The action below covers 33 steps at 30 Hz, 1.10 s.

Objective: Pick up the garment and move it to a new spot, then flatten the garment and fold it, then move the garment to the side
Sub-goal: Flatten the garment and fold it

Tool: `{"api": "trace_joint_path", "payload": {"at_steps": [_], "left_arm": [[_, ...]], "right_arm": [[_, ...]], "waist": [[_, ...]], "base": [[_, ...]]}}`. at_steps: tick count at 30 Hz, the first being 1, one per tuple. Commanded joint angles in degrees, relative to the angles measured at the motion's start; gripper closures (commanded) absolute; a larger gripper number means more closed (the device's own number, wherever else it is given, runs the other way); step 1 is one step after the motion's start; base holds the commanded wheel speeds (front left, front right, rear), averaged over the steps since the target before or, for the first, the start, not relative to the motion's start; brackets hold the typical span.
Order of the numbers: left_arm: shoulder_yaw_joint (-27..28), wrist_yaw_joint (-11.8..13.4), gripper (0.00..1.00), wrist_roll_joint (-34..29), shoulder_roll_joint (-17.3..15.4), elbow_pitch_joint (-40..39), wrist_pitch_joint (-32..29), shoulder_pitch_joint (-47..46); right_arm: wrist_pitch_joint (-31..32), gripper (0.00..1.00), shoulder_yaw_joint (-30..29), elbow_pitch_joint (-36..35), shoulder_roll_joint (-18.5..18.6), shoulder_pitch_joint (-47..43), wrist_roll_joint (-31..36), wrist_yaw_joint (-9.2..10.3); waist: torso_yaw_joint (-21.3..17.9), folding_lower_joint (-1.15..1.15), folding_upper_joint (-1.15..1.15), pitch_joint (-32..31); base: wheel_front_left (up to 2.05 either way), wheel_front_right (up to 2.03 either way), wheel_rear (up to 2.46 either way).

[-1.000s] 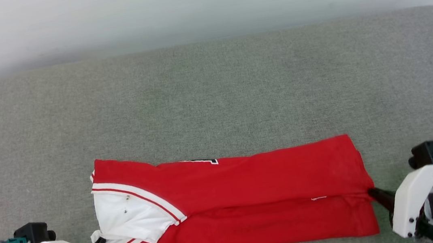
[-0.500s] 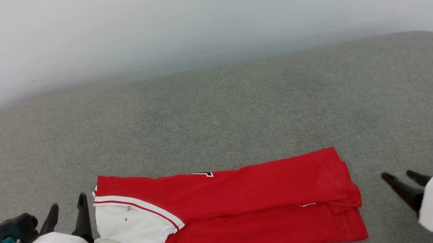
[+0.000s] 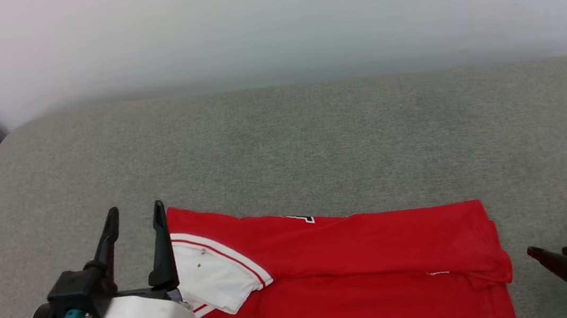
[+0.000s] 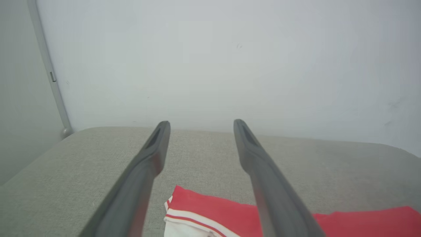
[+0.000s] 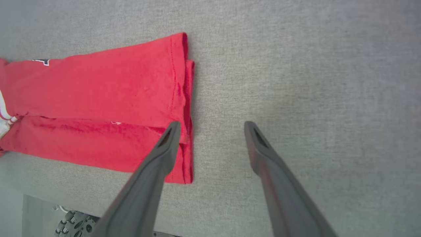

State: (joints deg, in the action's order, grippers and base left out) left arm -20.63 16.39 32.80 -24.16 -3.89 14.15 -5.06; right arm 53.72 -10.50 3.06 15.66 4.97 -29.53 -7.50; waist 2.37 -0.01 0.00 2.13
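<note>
Jersey (image 3: pixel 370 261) lies folded into a long band on the grey cushion (image 3: pixel 313 139), left gripper (image 3: pixel 137 207) and right gripper (image 5: pixel 212 125) beside its ends, fingers wide and empty; further folding and moving aside seem left.

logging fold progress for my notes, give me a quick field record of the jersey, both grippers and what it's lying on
garment: red jersey, folded lengthwise into a long band, lying flat
white sleeve: striped trim, at the robot's left end
hem: at the robot's right end
surface: grey fabric cushion
left gripper: open, empty, beside the sleeve end
right gripper: open, empty, just off the hem end
fold stage: lengthwise fold in place, no crosswise fold yet
</note>
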Motion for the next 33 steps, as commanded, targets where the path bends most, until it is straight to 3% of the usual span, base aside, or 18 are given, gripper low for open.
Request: {"api": "trace_joint_path", "payload": {"at_steps": [1,7,18,19,20,21,33], "left_arm": [[-1.0,0.2,0.00,-1.1,0.8,-0.6,0.3,-1.1],[-2.7,-0.3,0.00,-2.5,2.2,-1.1,0.5,-2.5],[-3.7,-1.1,0.00,-2.7,3.7,0.5,0.7,-4.6],[-3.7,-1.1,0.00,-2.7,3.7,0.6,0.7,-4.5],[-3.6,-1.1,0.00,-2.7,3.7,0.6,0.7,-4.4],[-3.6,-1.0,0.00,-2.8,3.6,0.7,0.7,-4.3],[-3.4,1.1,0.00,-4.0,1.0,-0.2,-1.6,-2.3]], "right_arm": [[1.3,0.00,0.1,0.9,-1.2,1.4,0.9,0.02],[3.9,0.00,0.2,4.4,-3.7,3.7,2.8,0.02],[5.2,0.00,-0.2,17.7,-9.4,3.6,3.2,0.03],[5.3,0.53,0.2,18.3,-9.9,3.5,2.8,0.02],[5.3,0.87,0.7,18.4,-10.1,3.6,2.5,0.02],[5.2,1.00,1.3,18.3,-10.1,3.8,2.2,0.01],[2.2,1.00,6.0,9.4,-2.8,7.8,0.0,0.02]], "waist": [[2.4,0.01,0.00,2.2],[4.8,0.01,0.00,5.2],[7.3,0.01,0.00,7.2],[7.3,0.01,0.00,7.2],[7.2,0.01,0.00,7.1],[7.1,0.01,0.00,7.0],[4.3,0.01,0.00,4.2]], "base": [[0.00,0.00,0.00],[0.00,0.00,0.00],[0.00,0.00,0.00],[0.00,0.00,0.00],[0.00,0.00,0.00],[0.00,0.00,0.00],[0.00,0.00,0.00]]}}
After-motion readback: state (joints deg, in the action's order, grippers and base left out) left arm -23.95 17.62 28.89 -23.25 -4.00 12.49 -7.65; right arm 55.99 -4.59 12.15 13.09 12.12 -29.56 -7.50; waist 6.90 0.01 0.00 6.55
